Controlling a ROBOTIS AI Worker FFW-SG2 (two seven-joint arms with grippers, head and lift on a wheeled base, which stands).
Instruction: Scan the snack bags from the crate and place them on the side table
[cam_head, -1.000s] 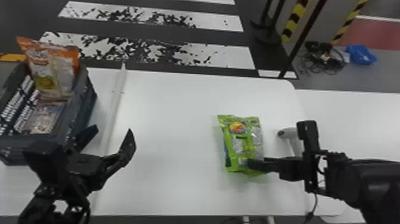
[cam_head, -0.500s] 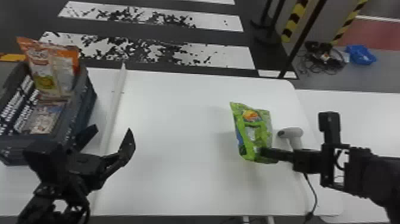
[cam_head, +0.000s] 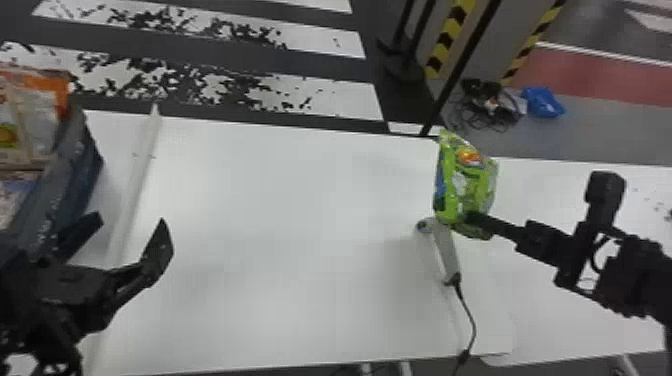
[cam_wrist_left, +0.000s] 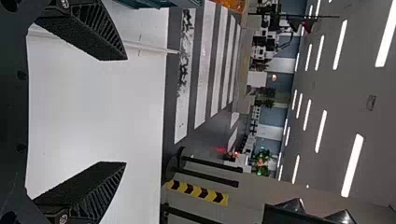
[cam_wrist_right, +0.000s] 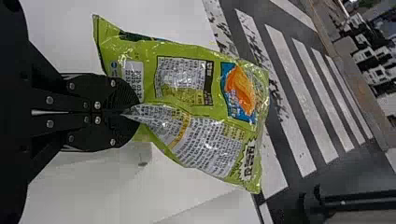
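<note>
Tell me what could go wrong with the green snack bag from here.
The right gripper pinches only a fold of the green snack bag, so it might slip or twist free. In the head view the bag overlaps the handheld scanner; lowering it there could bump the scanner.

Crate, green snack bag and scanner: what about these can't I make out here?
- Crate: head view; the left edge cuts it off, so its bags can't be counted.
- Green snack bag: right wrist view; the right gripper's closed jaws cover the pinched spot.
- Scanner: head view; the bag overlaps its upper part, so whether they touch can't be told.
- Cable: head view; its far end is cut off by the bottom edge.
</note>
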